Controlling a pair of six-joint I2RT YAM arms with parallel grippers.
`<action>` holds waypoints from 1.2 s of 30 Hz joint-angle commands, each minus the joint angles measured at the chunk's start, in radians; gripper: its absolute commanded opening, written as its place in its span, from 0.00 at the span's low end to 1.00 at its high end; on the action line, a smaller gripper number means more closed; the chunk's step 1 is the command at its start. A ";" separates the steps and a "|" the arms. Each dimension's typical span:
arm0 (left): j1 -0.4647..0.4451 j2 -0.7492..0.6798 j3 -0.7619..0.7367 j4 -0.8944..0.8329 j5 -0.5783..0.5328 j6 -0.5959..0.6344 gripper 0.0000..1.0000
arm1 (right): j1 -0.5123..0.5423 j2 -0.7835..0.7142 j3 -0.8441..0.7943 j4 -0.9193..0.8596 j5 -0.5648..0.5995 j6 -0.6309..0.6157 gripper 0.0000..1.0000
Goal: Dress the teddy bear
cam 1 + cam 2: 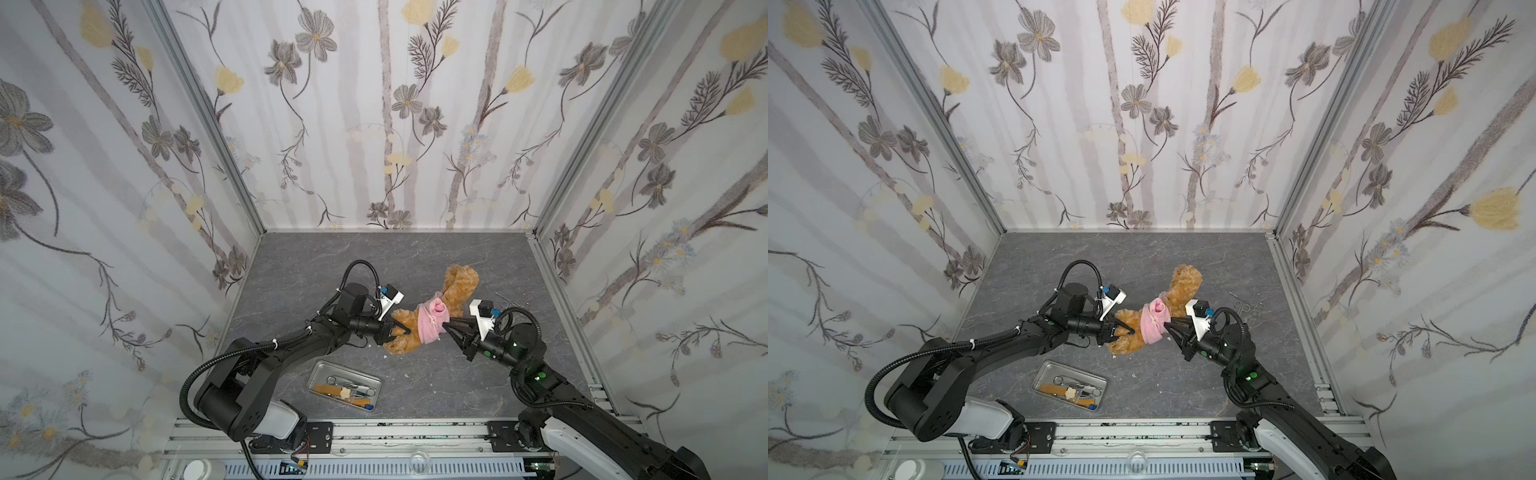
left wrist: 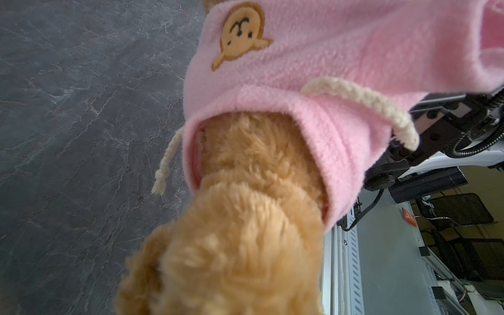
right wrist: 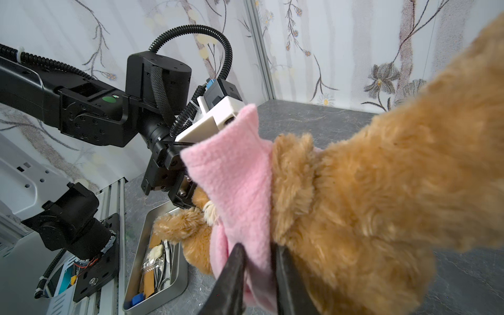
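in both top views the left arm reaches in from 8 o'clock, the right arm from 4 o'clock, elbow bent. the shaggy golden-brown plush teddy bear [image 1: 459,286] is held up aslant between them above the grey marbled surface [image 1: 332,266], at 3 o'clock of the left tool [image 1: 398,331] and 10 o'clock of the right tool [image 1: 448,328]. the left tool is pressed together on the teddy bear's fur; the right tool is part open at the pink fleece shirt [image 1: 432,326] round its body.

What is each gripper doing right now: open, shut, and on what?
Left gripper: shut on the teddy bear.
Right gripper: part open round the pink shirt, at its edge.
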 commanded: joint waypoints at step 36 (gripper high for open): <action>-0.052 -0.022 0.002 -0.065 -0.208 0.160 0.00 | -0.024 -0.157 0.040 -0.052 0.307 0.118 0.00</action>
